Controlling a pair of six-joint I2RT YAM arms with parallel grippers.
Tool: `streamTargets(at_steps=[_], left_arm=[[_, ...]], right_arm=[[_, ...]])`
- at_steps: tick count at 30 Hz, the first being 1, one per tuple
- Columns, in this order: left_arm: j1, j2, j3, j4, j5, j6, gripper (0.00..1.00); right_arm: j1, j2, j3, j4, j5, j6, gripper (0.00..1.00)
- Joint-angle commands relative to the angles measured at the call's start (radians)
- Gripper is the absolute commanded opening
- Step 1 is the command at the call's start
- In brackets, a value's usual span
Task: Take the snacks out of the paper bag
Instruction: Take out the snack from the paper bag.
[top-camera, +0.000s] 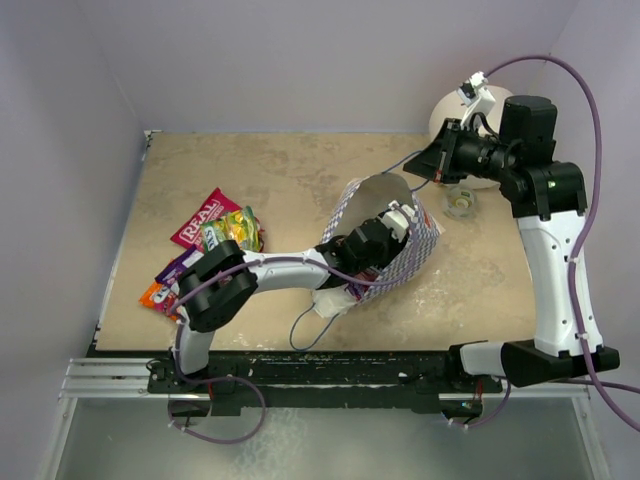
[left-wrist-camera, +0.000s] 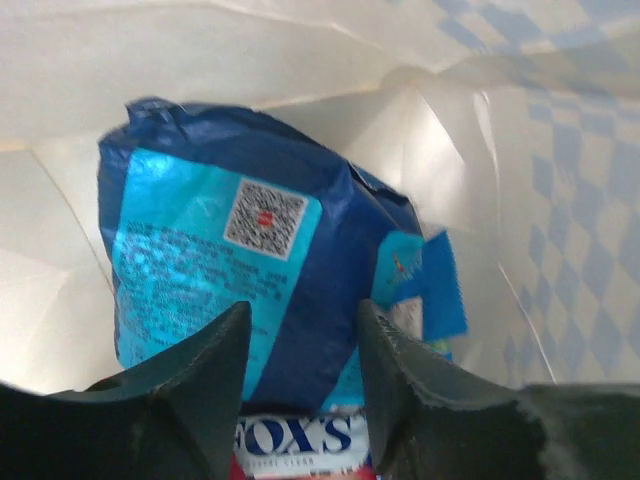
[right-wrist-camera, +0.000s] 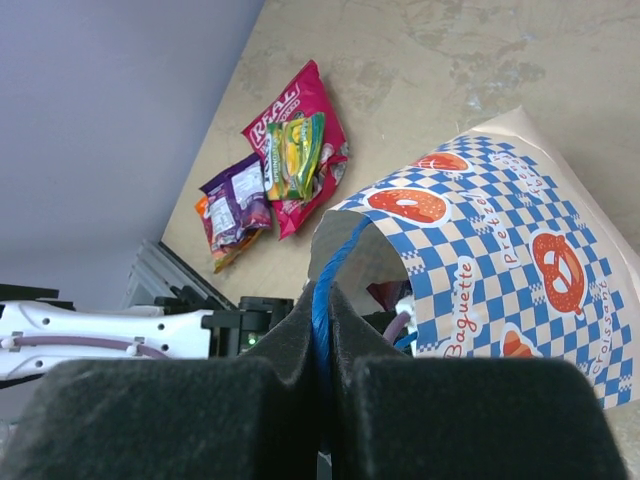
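Inside the bag, walls crowd the parted left jaws on both sides. A blue packet blocks the way ahead; a Fox's packet lies just beneath. The left arm fills the bag mouth. The right jaws, pinched on the cord, stand just beyond its far rim. Open desk lies behind the bag; snacks occupy the left.

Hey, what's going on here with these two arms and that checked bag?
The robot is packing snacks into the paper bag. The right gripper is shut on the bag's blue cord handle. The left gripper is inside the bag, jaws open around a blue packet. A pink packet and a few others still lie out on the table.
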Motion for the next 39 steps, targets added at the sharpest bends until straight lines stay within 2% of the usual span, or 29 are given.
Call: streamTargets(at_steps=[1,3,4,5,8,13,15,18,23,25,32,39], left_arm=[[0.029,0.053,0.083,0.111,0.01,-0.05,0.56],[0.037,0.095,0.111,0.117,0.0,-0.066,0.66],[0.037,0.116,0.123,0.125,-0.005,-0.06,0.81],[0.037,0.138,0.138,0.129,-0.015,-0.047,0.9],[0.036,0.192,0.178,0.114,-0.046,-0.047,0.94],[0.042,0.273,0.285,-0.057,-0.223,-0.03,0.94],[0.052,0.286,0.302,-0.087,-0.25,-0.008,0.86],[0.071,0.278,0.294,-0.124,-0.316,-0.007,0.59],[0.102,0.192,0.215,-0.123,-0.302,-0.009,0.28],[0.102,0.146,0.181,-0.114,-0.292,0.002,0.18],[0.1,-0.04,0.072,-0.131,-0.171,-0.009,0.07],[0.083,-0.208,0.03,-0.208,-0.025,0.014,0.03]], right_arm=[[0.0,-0.001,0.052,0.008,-0.012,-0.019,0.0],[0.0,0.0,0.047,0.008,-0.013,-0.02,0.0],[0.0,0.0,0.043,0.009,-0.014,-0.021,0.0],[0.0,0.0,0.04,0.007,-0.017,-0.021,0.0],[0.0,0.001,0.043,0.003,-0.021,-0.023,0.0],[0.0,0.004,0.065,-0.005,-0.023,-0.023,0.0],[0.0,0.001,0.063,-0.004,-0.023,-0.02,0.0],[0.0,-0.008,0.056,-0.003,-0.022,-0.019,0.0],[0.001,-0.031,0.024,0.005,-0.006,-0.024,0.0],[0.0,-0.04,0.002,0.009,0.0,-0.026,0.0],[0.0,-0.064,-0.038,0.018,0.037,-0.046,0.0],[0.0,-0.079,-0.08,0.056,0.06,-0.053,0.0]])
